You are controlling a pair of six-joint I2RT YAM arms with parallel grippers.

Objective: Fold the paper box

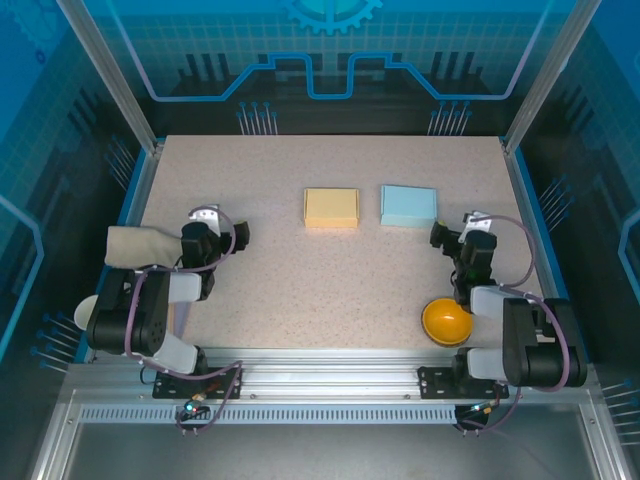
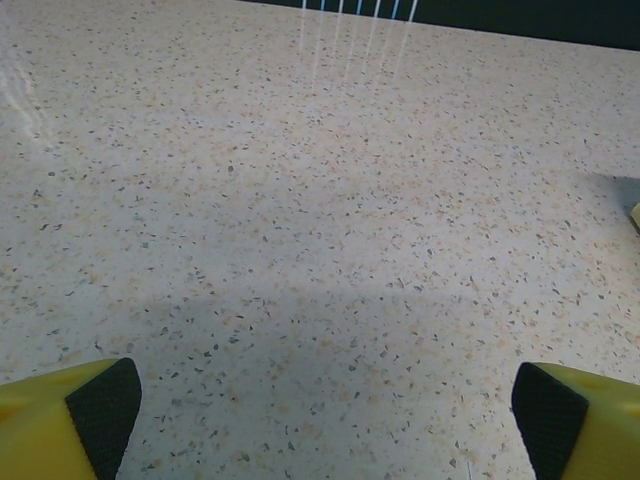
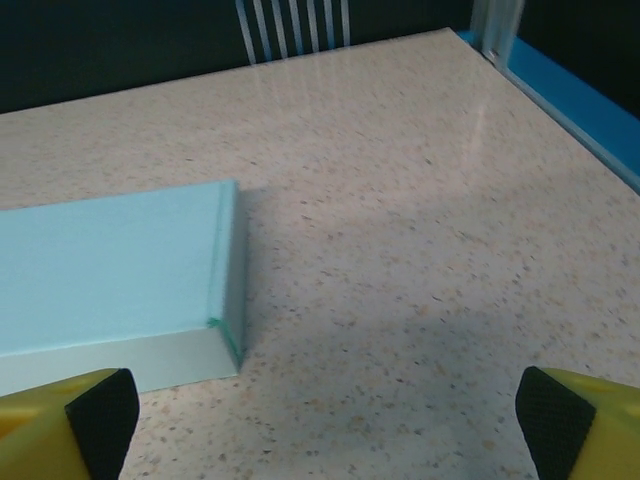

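Gaping left fingers [image 2: 100,410], right fingers [image 3: 95,412]; flat yellow box [image 1: 331,207], pale-blue box [image 1: 408,205], perhaps paper, on speckled table [image 1: 300,285].

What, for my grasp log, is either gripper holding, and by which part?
Nothing. The left gripper and the right gripper both stand open and empty.

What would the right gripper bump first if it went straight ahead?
Probably the light blue box: its near corner lies just ahead of one jaw of the right gripper. Between the open jaws lies bare table.
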